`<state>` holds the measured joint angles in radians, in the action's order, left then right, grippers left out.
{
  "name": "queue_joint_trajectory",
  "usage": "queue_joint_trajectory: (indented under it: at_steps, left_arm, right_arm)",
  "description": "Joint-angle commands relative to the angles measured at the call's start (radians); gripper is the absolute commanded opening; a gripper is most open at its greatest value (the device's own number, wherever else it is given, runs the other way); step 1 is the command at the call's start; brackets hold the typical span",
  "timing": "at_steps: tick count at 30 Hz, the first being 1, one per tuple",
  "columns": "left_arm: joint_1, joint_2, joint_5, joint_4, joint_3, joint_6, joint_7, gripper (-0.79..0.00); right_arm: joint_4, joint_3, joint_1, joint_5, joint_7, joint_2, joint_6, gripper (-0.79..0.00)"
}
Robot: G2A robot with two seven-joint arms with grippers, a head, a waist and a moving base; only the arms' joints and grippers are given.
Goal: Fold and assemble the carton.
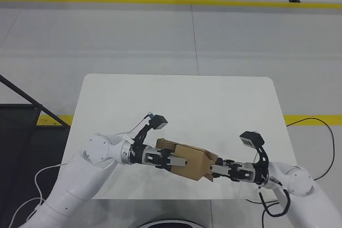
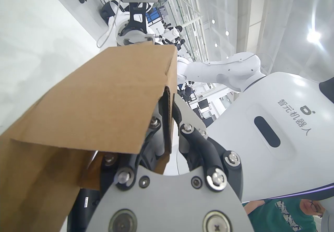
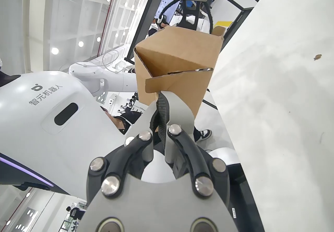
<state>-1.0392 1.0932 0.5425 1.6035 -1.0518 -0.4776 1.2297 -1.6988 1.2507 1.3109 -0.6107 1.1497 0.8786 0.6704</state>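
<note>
While both arms hold it between them, the brown cardboard carton [image 1: 189, 161] lies crosswise over the near part of the white rectangular counter [image 1: 159, 97], opened into a tube shape. I cannot tell if it touches the surface. The left end effector [image 2: 168, 115] is clamped on a wall at one open end, with one finger inside and one outside. The right end effector [image 3: 163, 102] is pinched tight on the edge of a flap at the opposite end.
</note>
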Motion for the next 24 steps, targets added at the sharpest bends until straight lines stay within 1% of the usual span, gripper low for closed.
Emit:
queue_joint_trajectory:
  at_steps: [1,17,24]
  left_arm:
    - [0.000,0.000,0.001,0.000,0.000,-0.001,0.001,-0.785]
    - [-0.004,0.000,0.008,-0.008,-0.006,-0.016,0.002,-0.785]
    - [-0.005,0.000,0.009,-0.011,-0.009,-0.015,0.004,-0.785]
  right_arm:
    - [-0.002,-0.003,-0.003,-0.004,0.002,-0.003,-0.002,-0.785]
    - [-0.016,-0.032,-0.017,-0.085,0.009,-0.025,-0.008,-0.785]
    - [-0.015,-0.026,-0.013,-0.097,-0.001,-0.036,0.001,-0.785]
